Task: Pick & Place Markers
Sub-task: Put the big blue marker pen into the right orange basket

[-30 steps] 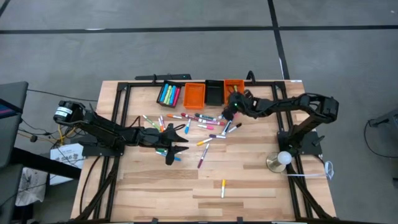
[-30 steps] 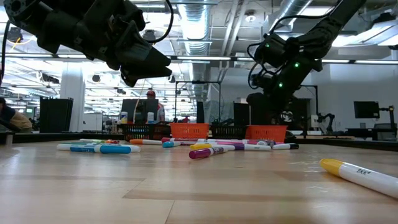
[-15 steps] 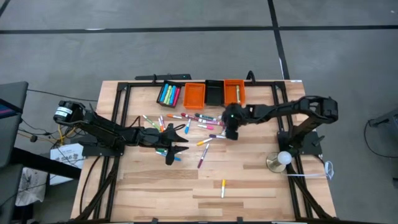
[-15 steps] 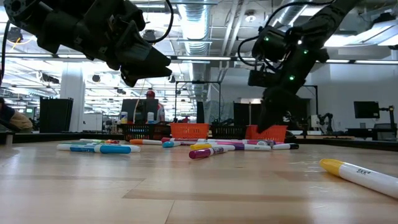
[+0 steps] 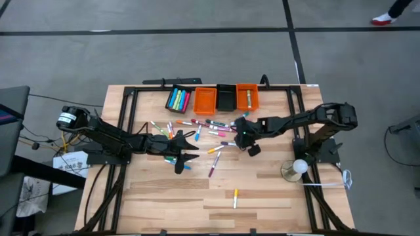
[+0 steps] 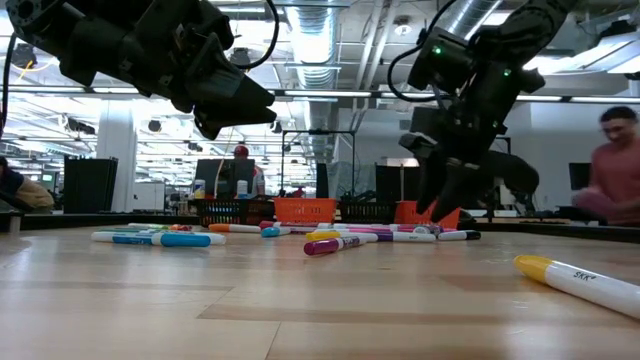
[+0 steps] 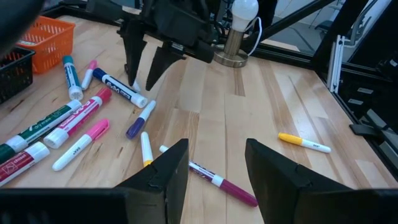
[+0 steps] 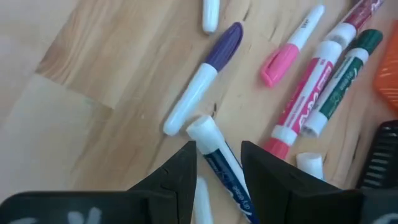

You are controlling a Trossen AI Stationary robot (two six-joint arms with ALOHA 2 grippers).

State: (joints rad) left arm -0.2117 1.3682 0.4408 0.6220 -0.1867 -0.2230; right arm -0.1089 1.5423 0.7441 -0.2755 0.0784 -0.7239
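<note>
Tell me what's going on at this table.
Two robot arms are sorting markers scattered on a wooden table into small bins at its far edge. The right pincer is open, poised over a blue marker in the pile. The left pincer hangs open and empty above the table nearby.

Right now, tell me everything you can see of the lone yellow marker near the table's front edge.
The yellow marker lies flat on the bare wood of the table, well apart from the main scatter of markers and touched by nothing. It looks like plastic: a yellow cap on a white barrel with dark print, which the low view shows as "SKK". In the high view it lies roughly front to back. The left wrist view shows it alone on the planks. Neither arm is near it.
</note>
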